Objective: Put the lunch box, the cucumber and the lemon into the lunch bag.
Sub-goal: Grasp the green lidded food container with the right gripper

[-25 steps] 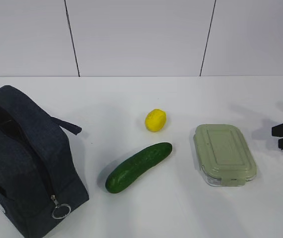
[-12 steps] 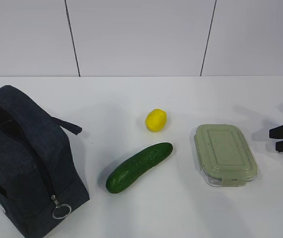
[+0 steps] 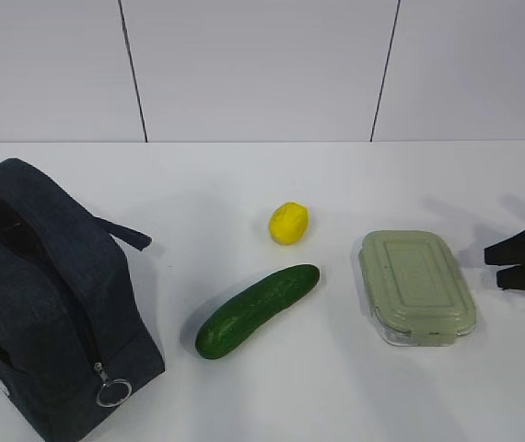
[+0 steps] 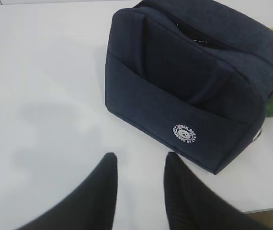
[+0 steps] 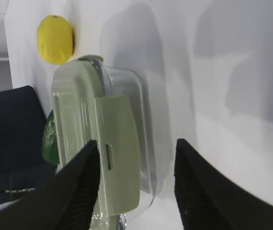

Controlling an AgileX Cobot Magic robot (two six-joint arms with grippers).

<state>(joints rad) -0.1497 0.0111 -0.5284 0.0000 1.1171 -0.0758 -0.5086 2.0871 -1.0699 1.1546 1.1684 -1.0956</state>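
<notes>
The lunch box [image 3: 416,285], clear with a sage-green lid, lies at the right of the table; it also shows in the right wrist view [image 5: 103,143]. My right gripper [image 3: 491,265] is open just right of the box, its jaws facing the box's end [image 5: 136,143]. The cucumber [image 3: 255,309] lies in the middle and the yellow lemon [image 3: 288,223] behind it. The navy lunch bag [image 3: 46,295] stands at the left, its zipper ring [image 3: 113,392] hanging at the front. My left gripper [image 4: 139,160] is open over bare table near the bag [image 4: 189,81].
White wall panels stand behind the table. In the left wrist view the table's front edge [image 4: 266,209] runs close to the bag. The lemon [image 5: 55,39] and a bit of the cucumber [image 5: 49,141] show beyond the box in the right wrist view.
My right gripper has moved left, closer to the lunch box's right end. The bag, cucumber, lemon and box have not moved.
</notes>
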